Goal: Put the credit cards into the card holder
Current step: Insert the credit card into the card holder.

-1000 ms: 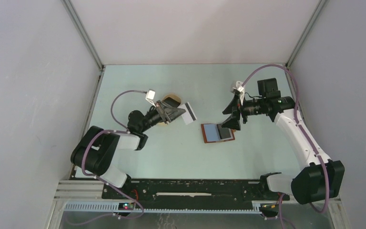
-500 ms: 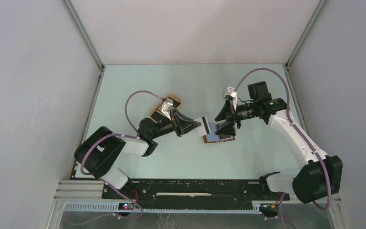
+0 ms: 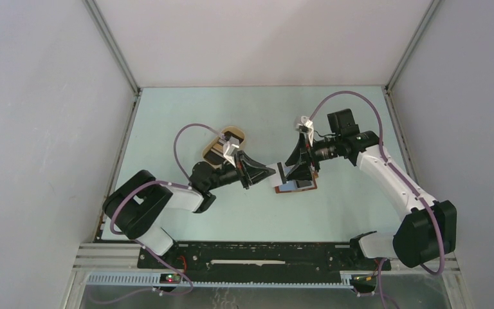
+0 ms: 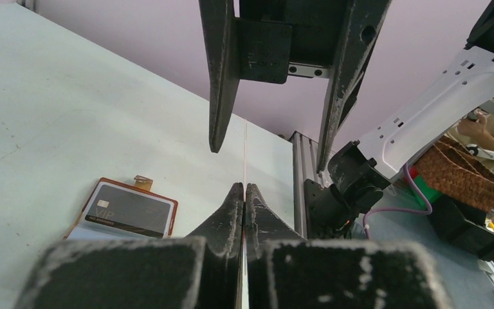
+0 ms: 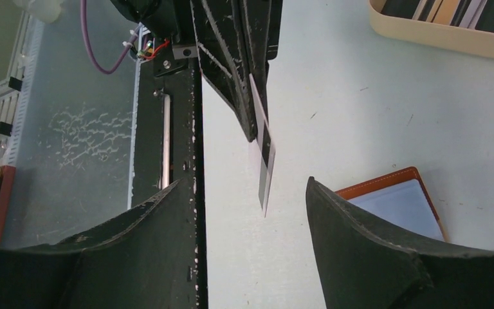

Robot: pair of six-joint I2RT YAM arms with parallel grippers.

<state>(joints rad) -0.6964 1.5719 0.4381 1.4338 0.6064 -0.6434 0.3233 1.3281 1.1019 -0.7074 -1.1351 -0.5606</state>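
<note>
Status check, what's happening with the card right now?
Left gripper shut on card, right gripper open astride it, not touching. Holder open on table. Nothing blocking.

Bright, even light (soft shadows), sharp.

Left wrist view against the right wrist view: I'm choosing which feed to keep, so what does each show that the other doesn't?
Only the left wrist: the black VIP card and a wicker basket at far right. Only the right wrist: the tan tray and the striped face of the held card, which is edge-on in the other. Both: the card holder, the left claw shut on the held card, and the right claw open.
</note>
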